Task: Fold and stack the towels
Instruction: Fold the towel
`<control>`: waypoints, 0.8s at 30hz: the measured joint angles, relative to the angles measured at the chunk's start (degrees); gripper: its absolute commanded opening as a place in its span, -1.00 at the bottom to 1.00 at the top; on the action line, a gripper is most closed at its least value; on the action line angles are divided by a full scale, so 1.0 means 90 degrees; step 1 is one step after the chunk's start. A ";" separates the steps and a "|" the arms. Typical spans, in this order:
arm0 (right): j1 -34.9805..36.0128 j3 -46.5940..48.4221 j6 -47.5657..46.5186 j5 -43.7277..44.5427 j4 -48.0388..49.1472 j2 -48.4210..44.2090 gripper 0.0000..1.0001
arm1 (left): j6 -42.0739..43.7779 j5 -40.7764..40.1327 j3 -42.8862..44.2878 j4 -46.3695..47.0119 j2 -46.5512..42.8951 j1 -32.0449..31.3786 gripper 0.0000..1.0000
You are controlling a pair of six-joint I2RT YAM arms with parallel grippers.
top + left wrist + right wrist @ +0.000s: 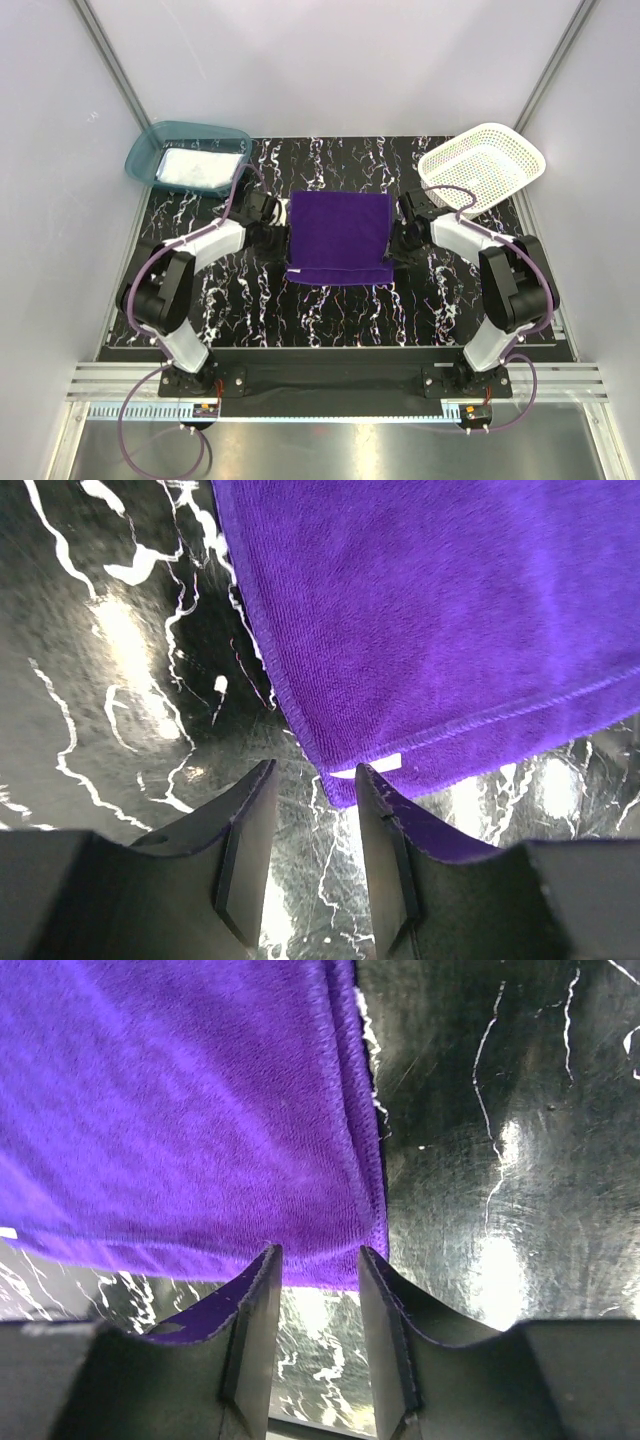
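Note:
The deep purple towel (338,238) lies flat on the black marbled table, its near edge doubled. My left gripper (274,222) sits at its left edge, open and empty; in the left wrist view (315,780) the towel's corner (440,620) with a small white label lies just ahead of the fingertips. My right gripper (400,232) sits at the right edge, open and empty; in the right wrist view (318,1260) the towel's edge (200,1120) lies just ahead of the fingertips. A white towel (194,167) lies in the teal bin. The light blue towel is out of view.
The teal translucent bin (150,146) stands at the back left corner. The white mesh basket (484,166) stands at the back right. The table's bare marbled surface (330,315) stretches toward the arm bases. White walls enclose the cell.

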 measured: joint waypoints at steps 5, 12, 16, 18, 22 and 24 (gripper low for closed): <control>0.0000 -0.0039 0.0347 0.0112 0.0114 0.0090 -0.18 | -0.0231 0.0012 -0.0061 0.0301 0.0192 -0.0005 -0.25; 0.0000 -0.0041 0.0520 0.0372 0.0131 0.0308 -0.37 | -0.0347 0.0007 -0.0061 0.0418 0.0415 -0.0005 -0.55; 0.0000 -0.0041 0.0549 0.0529 0.0119 0.0308 -0.57 | -0.0367 0.0002 -0.0061 0.0430 0.0415 -0.0005 -0.76; 0.0000 -0.0039 0.0544 0.0585 0.0112 0.0308 -0.65 | -0.0372 0.0002 -0.0061 0.0430 0.0420 -0.0005 -0.84; 0.0000 -0.0039 0.0539 0.0605 0.0109 0.0299 -0.84 | -0.0357 -0.0007 -0.0041 0.0393 0.0440 -0.0012 -1.00; 0.0000 -0.0039 0.0515 0.0607 0.0107 0.0289 -0.88 | -0.0350 -0.0010 -0.0002 0.0321 0.0440 -0.0012 -1.00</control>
